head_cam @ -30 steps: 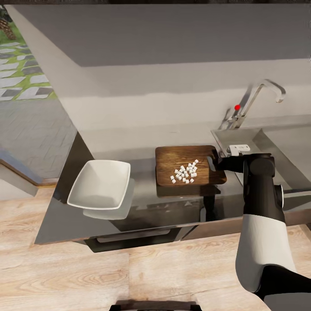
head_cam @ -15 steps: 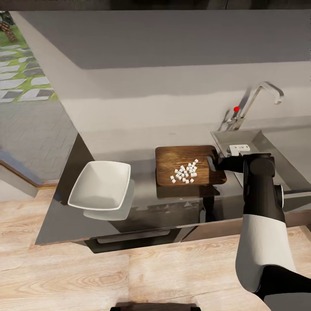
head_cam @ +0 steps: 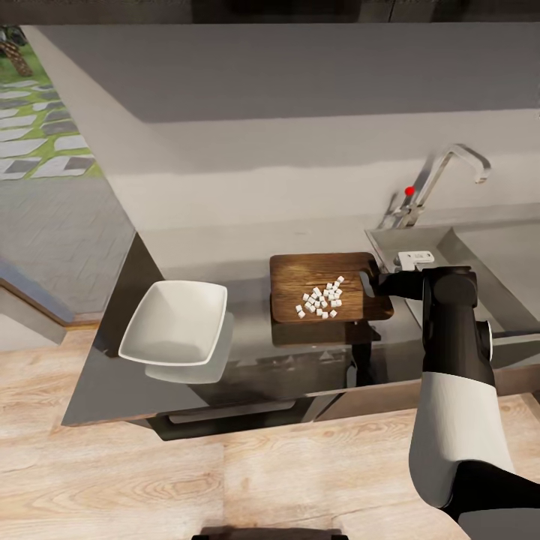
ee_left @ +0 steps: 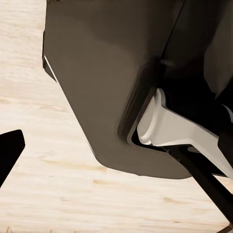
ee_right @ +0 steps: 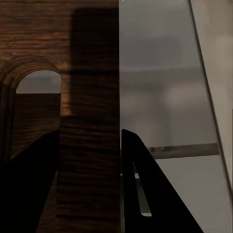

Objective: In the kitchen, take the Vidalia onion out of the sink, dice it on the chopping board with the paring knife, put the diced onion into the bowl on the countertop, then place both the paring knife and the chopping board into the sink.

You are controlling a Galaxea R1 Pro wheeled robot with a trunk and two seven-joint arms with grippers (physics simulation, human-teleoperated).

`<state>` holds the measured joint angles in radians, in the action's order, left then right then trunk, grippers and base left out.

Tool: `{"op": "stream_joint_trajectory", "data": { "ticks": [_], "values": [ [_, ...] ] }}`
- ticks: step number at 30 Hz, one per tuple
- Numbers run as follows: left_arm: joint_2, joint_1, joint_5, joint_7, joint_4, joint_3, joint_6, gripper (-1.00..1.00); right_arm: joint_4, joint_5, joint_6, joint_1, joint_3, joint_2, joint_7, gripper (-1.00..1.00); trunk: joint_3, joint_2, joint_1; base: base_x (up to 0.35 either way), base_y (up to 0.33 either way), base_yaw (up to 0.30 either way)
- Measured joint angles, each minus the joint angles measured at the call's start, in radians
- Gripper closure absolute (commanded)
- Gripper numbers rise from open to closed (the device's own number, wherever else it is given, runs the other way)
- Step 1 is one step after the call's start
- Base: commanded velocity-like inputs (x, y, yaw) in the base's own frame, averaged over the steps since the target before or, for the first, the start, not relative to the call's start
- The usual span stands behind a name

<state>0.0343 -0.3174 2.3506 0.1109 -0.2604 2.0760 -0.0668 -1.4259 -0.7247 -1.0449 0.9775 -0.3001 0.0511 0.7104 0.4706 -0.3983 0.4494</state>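
The dark wooden chopping board (head_cam: 315, 276) is held just above the grey countertop (head_cam: 247, 259), with a cluster of white diced onion (head_cam: 321, 300) on its middle. My right gripper (head_cam: 377, 283) is at the board's right end by the handle hole, shut on the chopping board. In the right wrist view its fingers (ee_right: 131, 160) clamp the wood strip (ee_right: 90, 160) beside the hole (ee_right: 38, 81). The white bowl (head_cam: 174, 321) stands left of the board. The steel sink (head_cam: 487, 251) with its tap (head_cam: 450, 169) is to the right. The paring knife is out of view.
The countertop's front edge (head_cam: 225, 405) runs above dark cabinets, with wooden floor (head_cam: 225, 472) in front. In the left wrist view, one dark finger (ee_left: 9, 151) of my left gripper hangs over the floor beside the robot's dark base (ee_left: 107, 87).
The head view has shifted slightly. The board, the dice, the bowl and my right arm stay where they were.
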Motion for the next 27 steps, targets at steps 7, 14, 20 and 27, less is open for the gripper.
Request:
{"op": "stream_joint_trajectory", "data": {
  "ticks": [7, 14, 20, 27],
  "values": [
    [0.000, 0.000, 0.000, 0.000, 0.000, 0.000, 0.000, -1.00, 0.000, -0.001, 0.000, 0.000, 0.000, 0.000, -0.001, 1.00, -0.005, 0.000, 0.000, 0.000, 0.000, 0.000],
    [0.000, 0.000, 0.000, 0.000, 0.000, 0.000, 0.000, -1.00, 0.000, -0.001, 0.000, 0.000, 0.000, -0.001, 0.000, 1.00, -0.005, 0.000, 0.000, 0.000, 0.000, 0.000],
    [0.000, 0.000, 0.000, 0.000, -0.001, 0.000, 0.000, -1.00, 0.000, -0.002, 0.000, 0.000, -0.002, -0.003, 0.001, 1.00, -0.005, 0.000, 0.000, 0.000, 0.000, 0.000],
    [0.000, 0.001, 0.000, 0.000, -0.001, 0.000, 0.000, -1.00, 0.000, -0.002, 0.000, 0.000, -0.003, -0.004, 0.001, 1.00, -0.005, 0.000, 0.000, 0.000, 0.000, 0.000]
  ]
}}
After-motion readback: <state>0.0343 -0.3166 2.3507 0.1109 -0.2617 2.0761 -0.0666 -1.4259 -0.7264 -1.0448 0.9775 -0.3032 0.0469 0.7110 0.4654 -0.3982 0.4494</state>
